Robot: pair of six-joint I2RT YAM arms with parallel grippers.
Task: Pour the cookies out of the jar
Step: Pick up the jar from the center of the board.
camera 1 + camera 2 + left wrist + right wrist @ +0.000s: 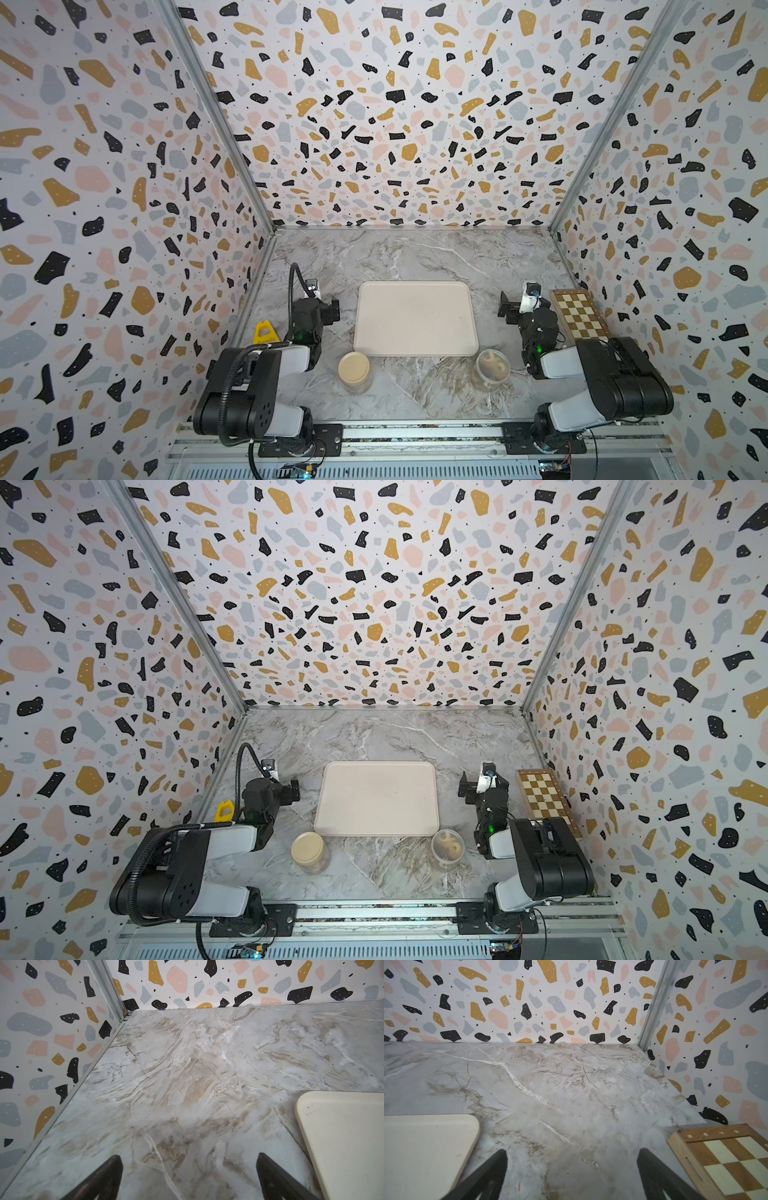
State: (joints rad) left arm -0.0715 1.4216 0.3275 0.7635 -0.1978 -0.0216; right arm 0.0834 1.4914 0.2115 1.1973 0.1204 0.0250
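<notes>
Both top views show the whole worktop (pixel 415 257). The cookies (pixel 494 365) sit in a clear jar (pixel 484 384). It stands upright near the front edge of the worktop, the edge by the arm bases. It is just beside the front right corner of the pale tray (pixel 415 316). The cookies look golden and brown, but they are small and blurry. I cannot tell if this jar has a clear lid on it. A second jar with a tan lid (pixel 354 369) stands near the tray's front left corner. What is inside it is hard to make out.

A chessboard (pixel 577 316) lies along the right edge, and the right arm (pixel 615 374) covers its front end. A yellow thing (pixel 264 332) by the left edge is partly hidden behind the left arm (pixel 257 374).

The wrist views show neither jar. The left wrist view shows the left claw (pixel 189 1156) with its two black fingers (pixel 112 1169) wide apart. Nothing is between them, only bare worktop, with one tray corner to the side. The right wrist view shows the right claw (pixel 572 1151) wide apart too, holding nothing. It has a tray corner on one side and a chessboard corner on the other. Only this view shows the small marks on the board's wooden frame. In both wrist views the fingers are cut off by the picture's edge. In the top views the claws are small and dark, one on each side of the tray, so their gap is hard to see.
</notes>
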